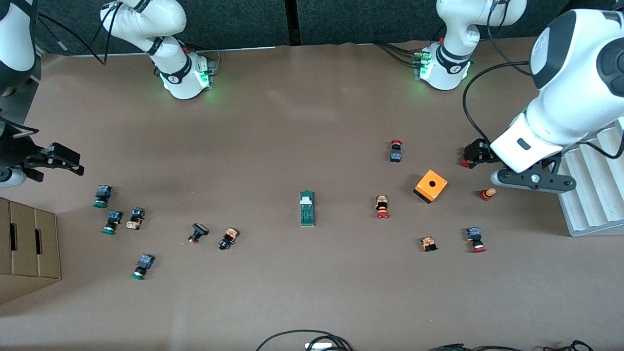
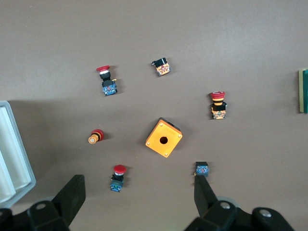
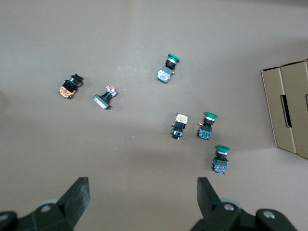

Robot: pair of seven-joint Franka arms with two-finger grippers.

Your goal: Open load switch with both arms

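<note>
The load switch (image 1: 307, 208), a narrow dark-green block with a white tab, lies flat in the middle of the table; only its edge (image 2: 302, 90) shows in the left wrist view. My left gripper (image 1: 475, 155) hangs open and empty in the air toward the left arm's end, over bare table beside the orange box. In its own view the left gripper (image 2: 139, 192) stands wide over a red-capped button (image 2: 118, 177). My right gripper (image 1: 61, 161) hangs open and empty toward the right arm's end, above the green-capped buttons. The right gripper (image 3: 143, 192) has only bare table between its fingers.
An orange box with a hole (image 1: 431, 185) and several red-capped buttons (image 1: 382, 206) lie toward the left arm's end, beside a white ridged rack (image 1: 592, 190). Several green-capped buttons (image 1: 102, 196) and a cardboard box (image 1: 29, 248) sit toward the right arm's end. Cables (image 1: 302, 339) lie at the table's near edge.
</note>
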